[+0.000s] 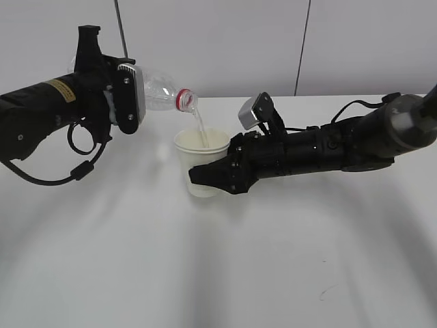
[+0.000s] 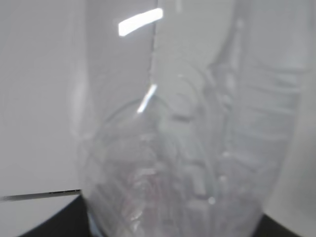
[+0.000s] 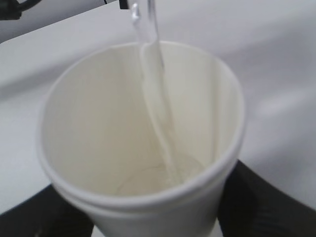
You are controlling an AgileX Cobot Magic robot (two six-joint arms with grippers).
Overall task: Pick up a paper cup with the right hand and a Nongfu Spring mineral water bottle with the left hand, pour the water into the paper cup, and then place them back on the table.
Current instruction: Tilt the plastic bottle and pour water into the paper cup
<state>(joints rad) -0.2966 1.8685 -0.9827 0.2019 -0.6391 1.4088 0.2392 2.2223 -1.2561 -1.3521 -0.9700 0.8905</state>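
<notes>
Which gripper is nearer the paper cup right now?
Right. The right gripper is closed around the paper cup. The left gripper holds the tilted bottle up and to the cup's left, only the water stream reaching it.

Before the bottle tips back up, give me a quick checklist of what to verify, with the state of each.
1. Left gripper holding bottle: ok.
2. Right gripper holding cup: ok.
3. Water stream landing inside the cup: ok.
4. Cup upright: ok.
5. Cup fill level: low, only a thin pool at the bottom, ok.
6. Spills on the table: none seen, ok.
</notes>
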